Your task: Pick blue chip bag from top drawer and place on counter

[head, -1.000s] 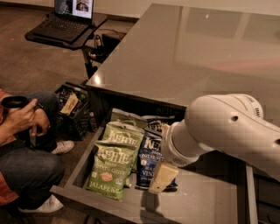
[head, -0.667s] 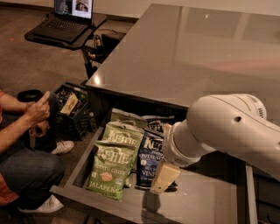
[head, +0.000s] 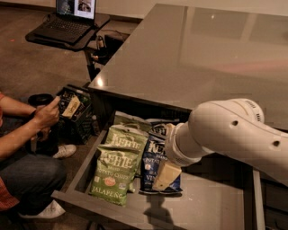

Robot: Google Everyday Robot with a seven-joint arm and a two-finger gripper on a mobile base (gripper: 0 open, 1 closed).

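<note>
- a dim brown floor [head: 27,63] spreads off the counter's [head: 202,58] left edge;
- an open laptop [head: 72,18] on a black stand [head: 92,39] sits beyond the far left corner;
- a black crate [head: 81,126] rests by the near left corner;
- a pale wall [head: 126,6] runs behind the far edge;
- the gripper [head: 165,176] hangs below the near edge

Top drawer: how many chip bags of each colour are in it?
Green bags: 3
Dark blue bags: 2, the rear one partly hidden
Total: 5
The gripper hangs low over the front dark blue bag.
</note>
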